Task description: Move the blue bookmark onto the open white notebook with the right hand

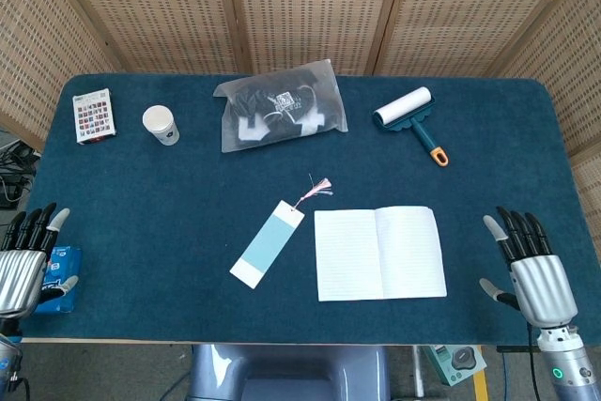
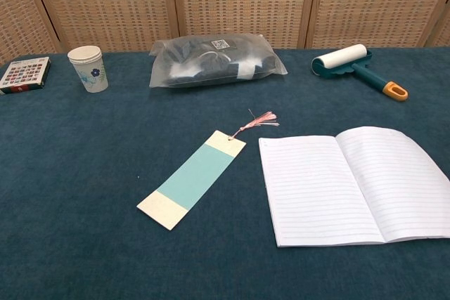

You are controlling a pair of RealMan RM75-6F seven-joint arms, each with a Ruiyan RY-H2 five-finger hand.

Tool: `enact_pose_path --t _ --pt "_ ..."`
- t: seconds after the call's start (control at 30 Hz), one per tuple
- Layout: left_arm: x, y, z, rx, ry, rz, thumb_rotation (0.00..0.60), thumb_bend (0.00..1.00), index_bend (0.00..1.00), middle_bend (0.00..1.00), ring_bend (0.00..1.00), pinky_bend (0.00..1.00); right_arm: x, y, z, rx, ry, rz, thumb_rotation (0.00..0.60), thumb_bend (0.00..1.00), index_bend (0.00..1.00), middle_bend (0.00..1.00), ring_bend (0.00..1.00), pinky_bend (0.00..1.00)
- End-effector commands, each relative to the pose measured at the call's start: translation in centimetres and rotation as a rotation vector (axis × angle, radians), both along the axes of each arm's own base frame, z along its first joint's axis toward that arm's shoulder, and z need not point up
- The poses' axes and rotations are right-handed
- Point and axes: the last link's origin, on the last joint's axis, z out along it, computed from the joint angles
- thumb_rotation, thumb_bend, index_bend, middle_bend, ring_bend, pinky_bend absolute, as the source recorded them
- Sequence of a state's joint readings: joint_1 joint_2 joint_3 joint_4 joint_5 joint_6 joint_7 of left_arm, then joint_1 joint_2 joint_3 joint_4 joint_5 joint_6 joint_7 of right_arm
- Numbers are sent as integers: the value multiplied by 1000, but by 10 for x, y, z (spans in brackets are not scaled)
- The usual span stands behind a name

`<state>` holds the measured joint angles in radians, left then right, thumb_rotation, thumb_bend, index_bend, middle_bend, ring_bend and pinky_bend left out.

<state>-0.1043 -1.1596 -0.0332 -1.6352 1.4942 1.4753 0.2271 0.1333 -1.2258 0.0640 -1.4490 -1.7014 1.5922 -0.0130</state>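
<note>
The blue bookmark (image 1: 268, 243) (image 2: 193, 178), cream at both ends with a pink tassel, lies slantwise on the blue cloth just left of the open white notebook (image 1: 379, 253) (image 2: 355, 183). My right hand (image 1: 531, 272) hovers at the table's near right corner, fingers apart and empty, well right of the notebook. At the near left edge my left hand (image 1: 23, 264) is spread and holds nothing. Neither hand shows in the chest view.
Along the back of the table stand a small patterned box (image 1: 94, 115), a paper cup (image 1: 161, 125), a clear bag of dark items (image 1: 279, 114) and a lint roller (image 1: 409, 117). A blue packet (image 1: 62, 273) lies by my left hand.
</note>
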Motion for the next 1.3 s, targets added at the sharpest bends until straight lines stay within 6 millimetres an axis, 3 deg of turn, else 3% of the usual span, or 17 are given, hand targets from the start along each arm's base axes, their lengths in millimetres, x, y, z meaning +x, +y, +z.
enact_pose_path --t 0.03,0.2,0.37,0.67,0.97,1.3 --pt "-2 3 -1 -2 2 11 600 47 0 0 0 0 11 -20 -1 14 23 65 600 152 134 0 0 26" --pt "-4 8 -1 4 6 24 600 47 0 0 0 0 39 -56 -1 52 43 163 600 157 238 0 0 83" --pt "-5 9 1 16 1 25 600 46 0 0 0 0 66 -86 -11 120 65 224 600 161 272 0 0 96" --pt "-10 14 -2 -2 -3 50 600 47 0 0 0 0 124 -132 -54 294 97 312 600 167 298 0 0 102" --pt "-20 21 -2 -10 -22 89 600 47 0 0 0 0 177 -151 -115 454 152 394 600 168 318 0 0 103" --pt "-29 25 -1 -17 -42 117 600 47 0 0 0 0 211 -154 -174 582 244 485 600 168 367 0 0 103"
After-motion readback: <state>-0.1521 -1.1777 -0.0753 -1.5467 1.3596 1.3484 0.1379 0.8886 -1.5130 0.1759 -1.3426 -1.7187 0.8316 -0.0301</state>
